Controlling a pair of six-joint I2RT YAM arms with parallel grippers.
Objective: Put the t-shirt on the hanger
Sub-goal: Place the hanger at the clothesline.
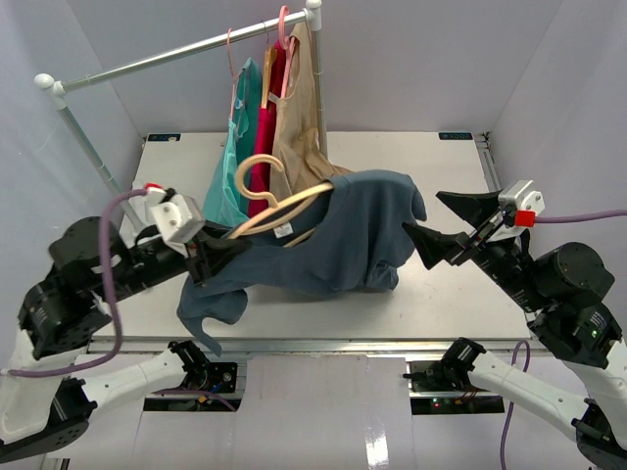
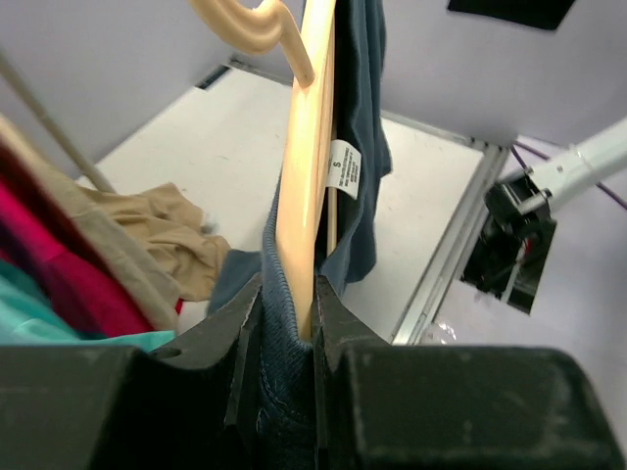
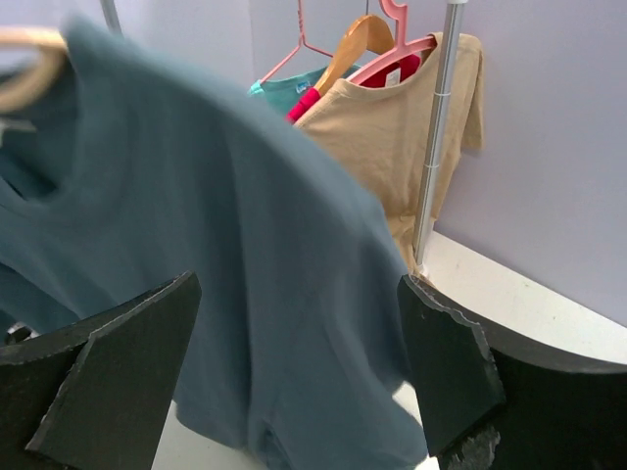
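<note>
The slate-blue t-shirt (image 1: 358, 235) hangs half on the tan wooden hanger (image 1: 284, 211), whose peach hook curls up toward the rack. The shirt's lower part rests on the table. My left gripper (image 1: 220, 257) is shut on the hanger's near arm together with the shirt's fabric. In the left wrist view the jaws (image 2: 287, 313) pinch the hanger (image 2: 304, 176) and the t-shirt (image 2: 361, 117), whose white size label shows. My right gripper (image 1: 421, 211) is open and empty just right of the shirt. In the right wrist view the gripper (image 3: 299, 284) faces the t-shirt (image 3: 245, 245), not touching it.
A clothes rail (image 1: 176, 54) crosses the back. On it hang a teal garment and a beige garment (image 1: 299, 117) on pink-hooked hangers, and a magenta garment on a wooden hanger. The rack's upright post (image 3: 438, 127) stands at the back right. White table (image 1: 460, 157).
</note>
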